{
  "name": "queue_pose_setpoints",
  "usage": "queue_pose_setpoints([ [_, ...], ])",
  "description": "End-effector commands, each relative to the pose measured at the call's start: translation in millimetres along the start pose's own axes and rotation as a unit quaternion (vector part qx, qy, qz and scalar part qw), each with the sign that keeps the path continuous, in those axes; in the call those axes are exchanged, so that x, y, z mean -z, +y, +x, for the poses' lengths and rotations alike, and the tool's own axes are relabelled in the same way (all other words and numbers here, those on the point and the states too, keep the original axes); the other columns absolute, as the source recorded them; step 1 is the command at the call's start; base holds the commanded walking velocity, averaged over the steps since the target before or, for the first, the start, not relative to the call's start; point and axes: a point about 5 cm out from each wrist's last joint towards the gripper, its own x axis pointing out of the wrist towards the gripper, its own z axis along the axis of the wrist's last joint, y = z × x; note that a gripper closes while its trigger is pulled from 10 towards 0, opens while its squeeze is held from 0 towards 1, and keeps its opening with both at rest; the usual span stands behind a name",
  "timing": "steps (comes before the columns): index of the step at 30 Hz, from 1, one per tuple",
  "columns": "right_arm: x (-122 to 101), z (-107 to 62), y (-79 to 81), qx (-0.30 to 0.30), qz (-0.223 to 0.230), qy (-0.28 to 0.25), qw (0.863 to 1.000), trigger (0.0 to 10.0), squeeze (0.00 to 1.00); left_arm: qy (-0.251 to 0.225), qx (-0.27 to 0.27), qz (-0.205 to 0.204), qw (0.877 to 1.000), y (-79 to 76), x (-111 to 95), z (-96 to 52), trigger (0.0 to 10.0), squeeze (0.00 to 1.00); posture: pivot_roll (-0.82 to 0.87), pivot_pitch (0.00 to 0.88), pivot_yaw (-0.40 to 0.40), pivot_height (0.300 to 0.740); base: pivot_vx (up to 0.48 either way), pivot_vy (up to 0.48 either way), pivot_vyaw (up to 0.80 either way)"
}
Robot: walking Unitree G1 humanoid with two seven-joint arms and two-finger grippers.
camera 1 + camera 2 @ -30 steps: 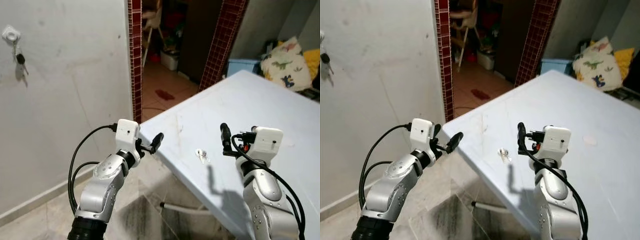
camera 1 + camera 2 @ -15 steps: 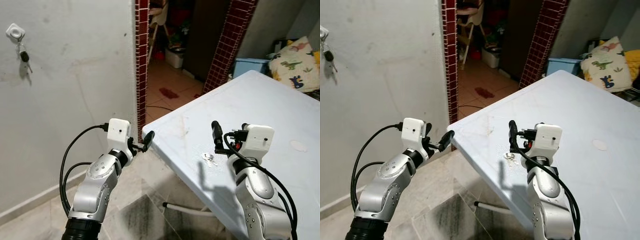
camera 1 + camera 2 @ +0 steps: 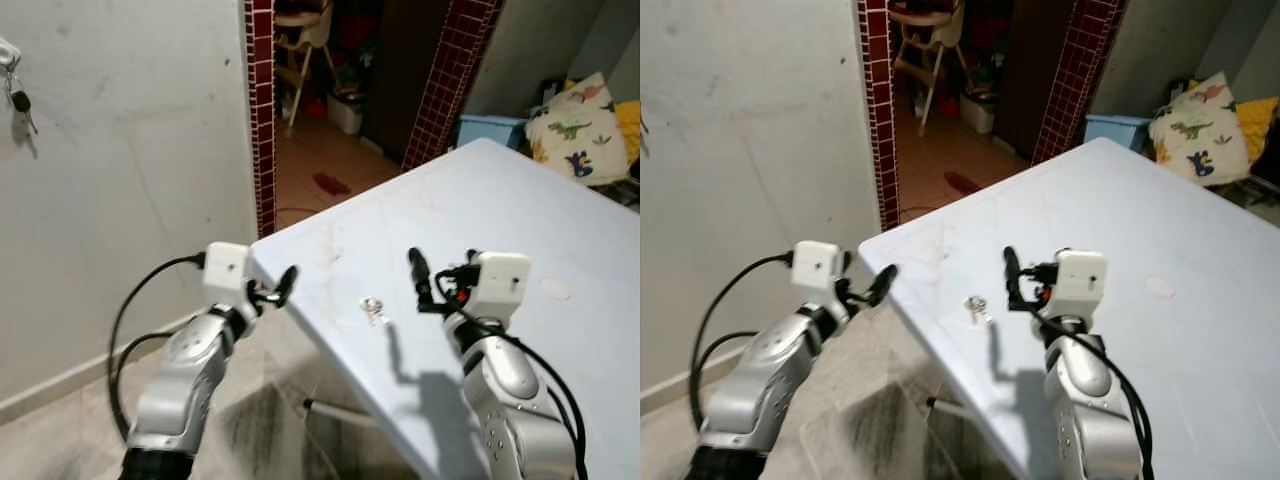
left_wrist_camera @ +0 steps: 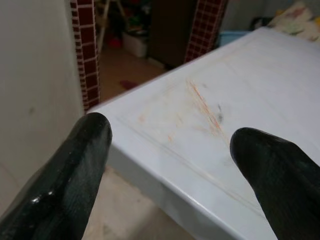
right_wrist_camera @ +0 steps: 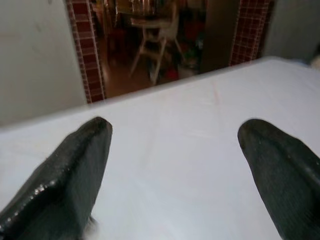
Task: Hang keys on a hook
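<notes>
On the pale table (image 3: 520,210), near its front corner, the keys (image 3: 375,309) lie flat (small, silvery). The right gripper (image 3: 418,282) hovers just beside them, fingers spread wide, empty. The left gripper (image 3: 283,287), likewise wide and empty, hangs off the corner.
</notes>
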Motion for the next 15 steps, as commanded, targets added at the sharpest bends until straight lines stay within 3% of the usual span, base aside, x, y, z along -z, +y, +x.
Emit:
queue_pose_setpoints([
  [1, -3.9, 1.0, 2.7, -0.019, 0.002, -0.001, 1.000, 10.0, 0.00, -0.008, -0.015, 0.022, 1.000, 5.1, -3.1, -8.0, 10.0, 0.00, 0.10, 0.000, -0.052, 0.740, 0.000, 0.000, 0.00],
  [9, 1.8, 13.4, 6.0, -0.050, -0.004, 0.043, 0.998, 10.0, 0.00, 0.044, 0.001, 0.048, 0.998, 23.0, 17.5, -40.0, 10.0, 0.00, 0.14, 0.000, -0.060, 0.740, 0.000, 0.000, 0.00],
  [13, 8.2, 19.7, 6.7, -0.046, -0.006, 0.066, 0.997, 10.0, 0.00, 0.056, 0.031, 0.047, 0.997, 20.6, 20.2, -44.6, 10.0, 0.00, 0.14, 0.000, -0.060, 0.740, 0.000, 0.000, 0.00],
  [15, 20.2, 23.9, 9.1, -0.056, -0.032, 0.110, 0.992, 10.0, 0.00, 0.073, 0.062, 0.031, 0.995, 15.9, 23.9, -45.9, 10.0, 0.00, 0.14, 0.000, -0.058, 0.740, 0.000, 0.000, 0.00],
])
